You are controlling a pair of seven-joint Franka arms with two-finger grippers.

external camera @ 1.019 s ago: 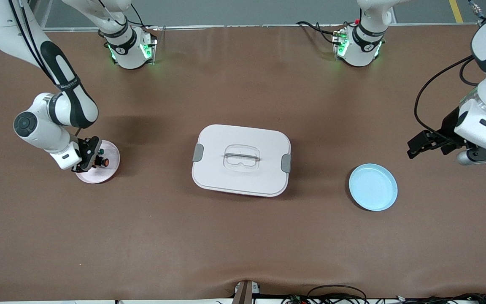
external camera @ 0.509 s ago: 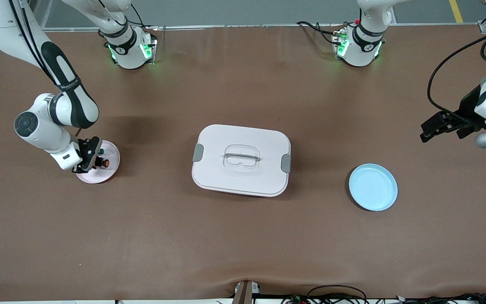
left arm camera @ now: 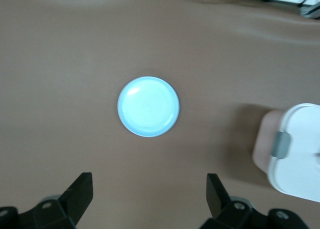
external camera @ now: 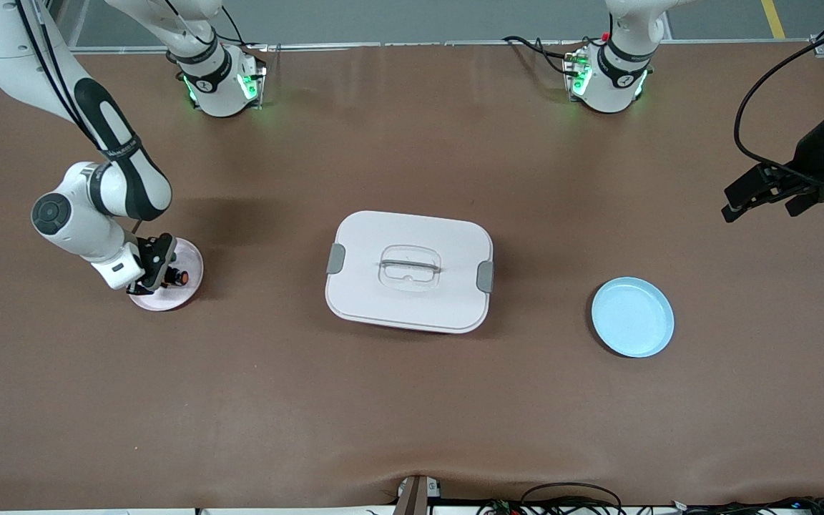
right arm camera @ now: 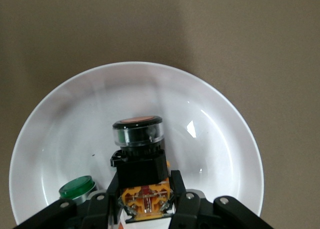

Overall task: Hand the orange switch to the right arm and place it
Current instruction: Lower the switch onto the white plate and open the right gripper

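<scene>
The orange switch (external camera: 177, 276) (right arm camera: 139, 156), black-bodied with an orange cap, is clamped between the jaws of my right gripper (external camera: 160, 276) (right arm camera: 143, 195), which is shut on it. It hangs low over the pale pink plate (external camera: 190, 259) (right arm camera: 215, 139) at the right arm's end of the table; whether it touches the plate I cannot tell. My left gripper (external camera: 759, 206) (left arm camera: 149, 185) is open and holds nothing, up in the air over the left arm's end of the table.
A green-capped switch (right arm camera: 77, 187) lies on the same pink plate, beside the right gripper. A white lidded box (external camera: 409, 270) (left arm camera: 299, 145) with grey clips sits mid-table. A light blue plate (external camera: 632, 317) (left arm camera: 148, 106) lies between the box and the left arm's end.
The left arm has drawn up and away from the blue plate toward the table's end, still open. The right gripper with the switch has shifted only slightly over the pink plate.
</scene>
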